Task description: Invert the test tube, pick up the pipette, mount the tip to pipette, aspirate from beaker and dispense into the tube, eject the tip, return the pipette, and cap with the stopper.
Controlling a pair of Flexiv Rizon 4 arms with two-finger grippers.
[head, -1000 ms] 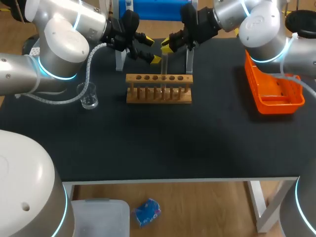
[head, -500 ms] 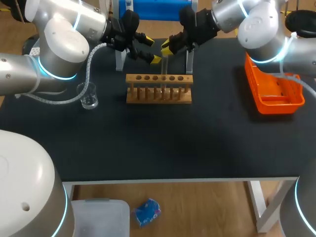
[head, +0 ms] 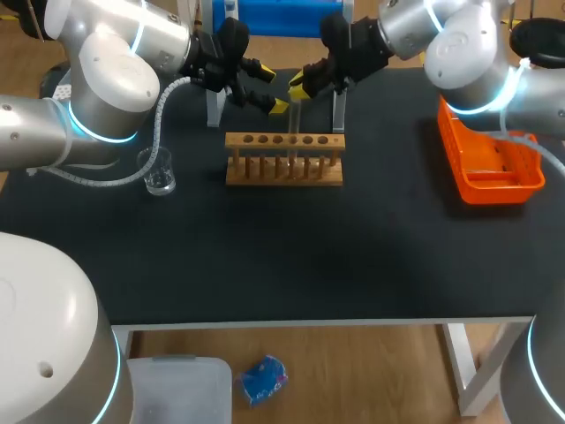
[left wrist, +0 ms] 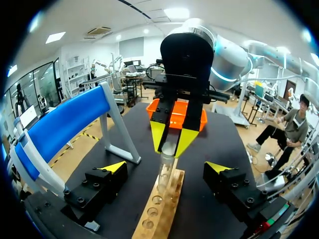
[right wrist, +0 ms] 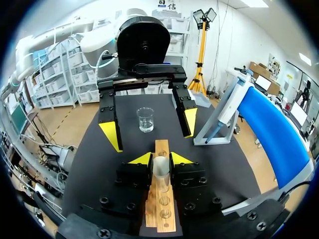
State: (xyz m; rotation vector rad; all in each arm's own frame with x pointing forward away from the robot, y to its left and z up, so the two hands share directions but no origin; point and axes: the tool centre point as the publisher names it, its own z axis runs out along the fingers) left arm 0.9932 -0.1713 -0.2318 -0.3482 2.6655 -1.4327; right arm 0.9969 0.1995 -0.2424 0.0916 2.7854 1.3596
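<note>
A clear test tube stands upright over the wooden rack, with my right gripper shut on its upper part. In the right wrist view the tube sits between the two yellow tips of that gripper. My left gripper is open just to the tube's left, facing the right gripper. In the left wrist view the left gripper is open wide, and the tube hangs ahead of it above the rack. The glass beaker stands left of the rack.
An orange tray lies at the table's right side. A blue holder on a white stand sits at the back edge behind both grippers. The rack has several empty holes. The dark tabletop spreads in front of the rack.
The right arm's wrist has shifted very slightly. The tube stays over the rack, and the left gripper has not moved.
</note>
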